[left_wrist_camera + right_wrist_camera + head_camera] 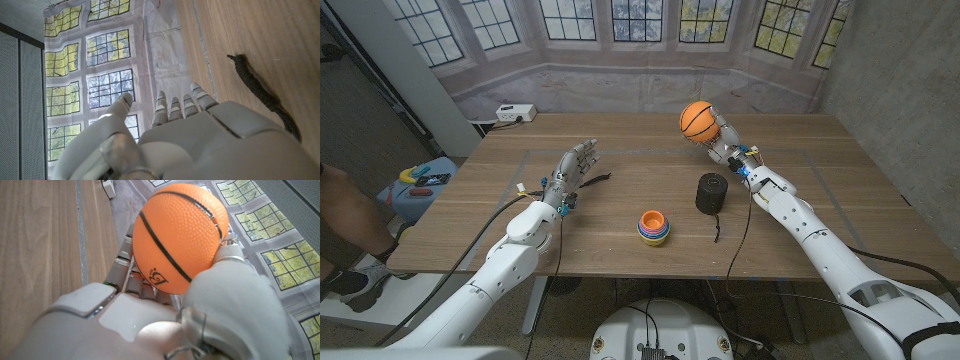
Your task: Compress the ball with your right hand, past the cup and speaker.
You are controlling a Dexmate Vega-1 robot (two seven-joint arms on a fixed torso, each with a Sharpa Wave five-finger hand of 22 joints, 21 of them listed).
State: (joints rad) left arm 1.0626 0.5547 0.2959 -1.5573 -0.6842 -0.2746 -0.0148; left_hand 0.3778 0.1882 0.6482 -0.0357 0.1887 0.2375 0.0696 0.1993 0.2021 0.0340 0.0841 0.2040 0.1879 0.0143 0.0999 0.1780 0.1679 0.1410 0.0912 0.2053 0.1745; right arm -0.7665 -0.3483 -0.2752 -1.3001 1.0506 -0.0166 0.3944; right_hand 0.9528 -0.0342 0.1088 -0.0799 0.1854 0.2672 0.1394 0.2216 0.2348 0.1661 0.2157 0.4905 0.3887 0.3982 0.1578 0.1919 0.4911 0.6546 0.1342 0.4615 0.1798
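An orange ball with black basketball lines is held by my right hand above the far right part of the wooden table. Close up, the ball sits between the fingers and thumb of that hand. A black cylindrical speaker stands nearer than the ball, with a cord trailing toward the front edge. A stack of coloured cups sits left of the speaker. My left hand is over the table's left half, fingers apart and holding nothing; its palm side shows in the lower part of that wrist view.
A black cord lies on the wood by my left hand. A white power strip sits at the table's far left corner. A blue bin with tools and a person's leg are left of the table.
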